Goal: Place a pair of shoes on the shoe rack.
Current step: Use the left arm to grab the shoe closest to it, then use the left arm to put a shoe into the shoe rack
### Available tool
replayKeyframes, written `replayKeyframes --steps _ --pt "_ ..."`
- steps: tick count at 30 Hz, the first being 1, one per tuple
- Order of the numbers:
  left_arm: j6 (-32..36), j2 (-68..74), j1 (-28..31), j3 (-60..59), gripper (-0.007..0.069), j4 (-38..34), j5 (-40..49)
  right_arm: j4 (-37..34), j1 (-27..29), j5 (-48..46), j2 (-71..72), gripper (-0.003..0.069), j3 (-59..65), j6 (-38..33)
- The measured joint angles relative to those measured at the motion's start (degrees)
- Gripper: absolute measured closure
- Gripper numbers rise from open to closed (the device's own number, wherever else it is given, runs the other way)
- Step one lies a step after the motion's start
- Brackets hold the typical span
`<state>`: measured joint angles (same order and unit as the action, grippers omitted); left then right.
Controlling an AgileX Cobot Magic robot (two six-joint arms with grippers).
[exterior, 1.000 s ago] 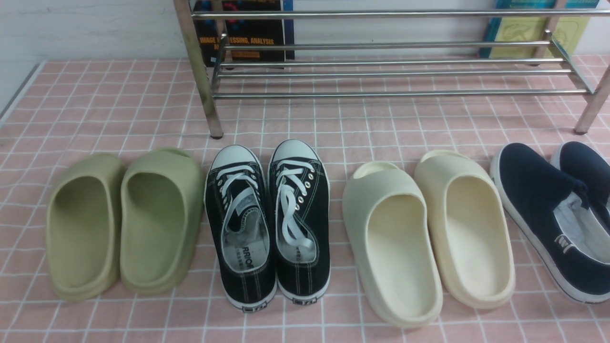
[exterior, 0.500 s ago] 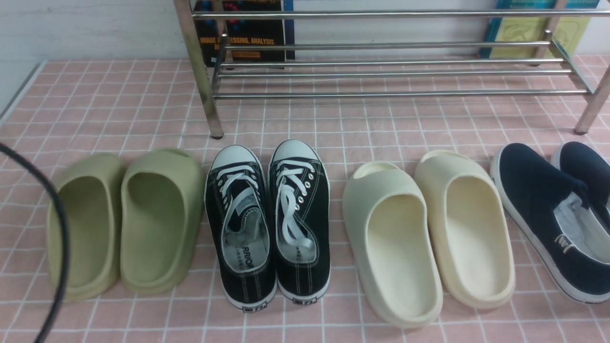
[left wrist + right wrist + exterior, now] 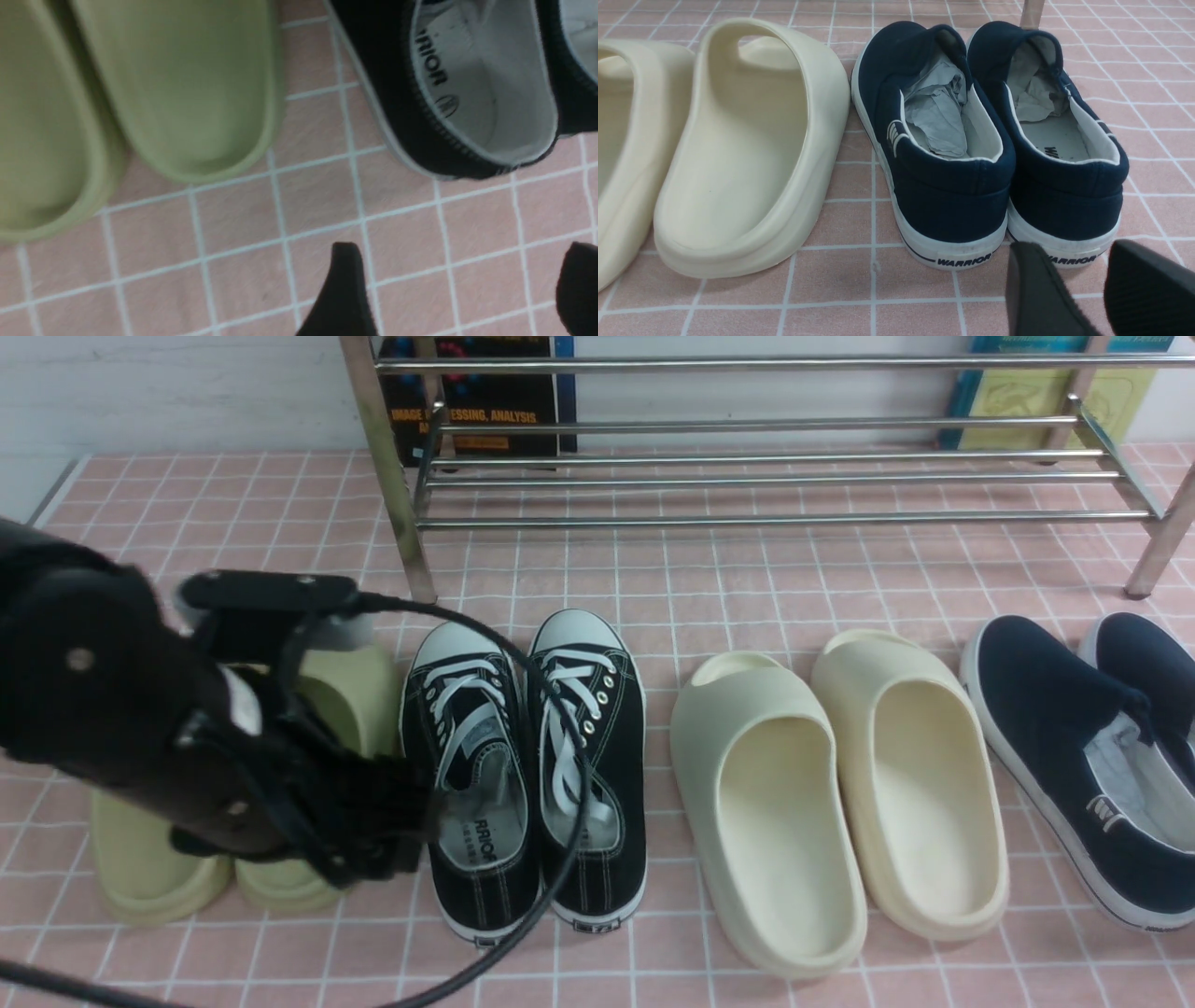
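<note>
The pair of shoes (image 3: pixel 523 747) stands on the tiles (image 3: pixel 728 597) before the shoe rack (image 3: pixel 747 481), neither shoe yet lifted. The left gripper (image 3: pixel 460 280), jaws wide apart, hovers near one heel; the right gripper (image 3: pixel 1083 280), jaws apart, holds nothing.

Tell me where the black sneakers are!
In the front view, the black sneakers stand left of centre on the pink tiles, between the green slippers and the cream slippers, in front of the shoe rack.
</note>
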<state>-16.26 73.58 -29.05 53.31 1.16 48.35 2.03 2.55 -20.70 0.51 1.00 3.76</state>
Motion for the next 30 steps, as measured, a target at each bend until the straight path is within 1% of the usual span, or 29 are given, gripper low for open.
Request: replayKeyframes --steps 1,3,4,7,8,9,11,13,15,16,17,19,21,22,24,26,30 --pt "-1.7 3.1 -1.0 0.0 0.0011 -0.2 -3.3 0.0 0.0 0.0 0.0 0.0419 0.0 0.0" --pt "-3.7 7.0 -1.3 0.0 0.0015 -0.1 -7.0 0.0 0.0 0.0 0.0 0.0419 0.0 0.0" --pt "-4.0 7.3 -1.3 0.0 0.0015 -0.1 -7.0 0.0 0.0 0.0 0.0 0.0419 0.0 0.0" --pt "-7.4 12.6 -1.3 0.0 0.0057 1.8 -11.8 0.0 0.0 0.0 0.0 0.0419 0.0 0.0" --pt "-10.1 15.4 -1.3 0.0 0.0095 3.8 -13.9 0.0 0.0 0.0 0.0 0.0419 0.0 0.0" --pt "-11.3 17.1 -1.3 0.0 0.0118 4.7 -14.9 0.0 0.0 0.0 0.0 0.0419 0.0 0.0" --pt "-14.1 19.4 -1.3 0.0 0.0190 6.7 -16.4 0.0 0.0 0.0 0.0 0.0419 0.0 0.0" --pt "-17.1 21.6 -1.3 0.3 0.0312 8.9 -16.9 0.0 0.0 0.0 0.0 0.0419 0.0 0.0" --pt "-18.5 21.8 -1.3 1.0 0.0432 10.0 -16.4 0.0 0.0 0.0 0.0 0.0419 0.0 0.0" --pt "-18.8 21.7 -1.3 1.6 0.0499 10.5 -15.1 0.0 0.0 0.0 0.0 0.0419 0.0 0.0" --pt "-18.9 21.2 -1.3 2.4 0.0550 10.8 -13.6 0.0 0.0 0.0 0.0 0.0419 0.0 0.0" --pt "-18.7 19.5 -1.1 4.3 0.0595 11.4 -10.9 0.0 0.0 0.0 0.0 0.0419 0.0 0.0" --pt "-17.7 16.9 -1.1 7.4 0.0608 11.1 -7.6 0.0 0.0 0.0 0.0 0.0419 0.0 0.0" --pt "-17.7 16.9 -1.1 7.7 0.0608 11.1 -7.3 0.0 0.0 0.0 0.0 0.0419 0.0 0.0" --pt "-15.7 13.1 -1.1 11.4 0.0609 11.0 -4.2 0.0 0.0 0.0 0.0 0.0419 0.0 0.0" --pt "-14.7 11.8 -1.1 13.8 0.0609 10.8 -3.8 0.0 0.0 0.0 0.0 0.0419 0.0 0.0" --pt "-13.0 11.7 -0.5 18.9 0.0609 9.3 -5.7 -0.1 0.0 0.0 0.0 0.0419 0.0 0.0"
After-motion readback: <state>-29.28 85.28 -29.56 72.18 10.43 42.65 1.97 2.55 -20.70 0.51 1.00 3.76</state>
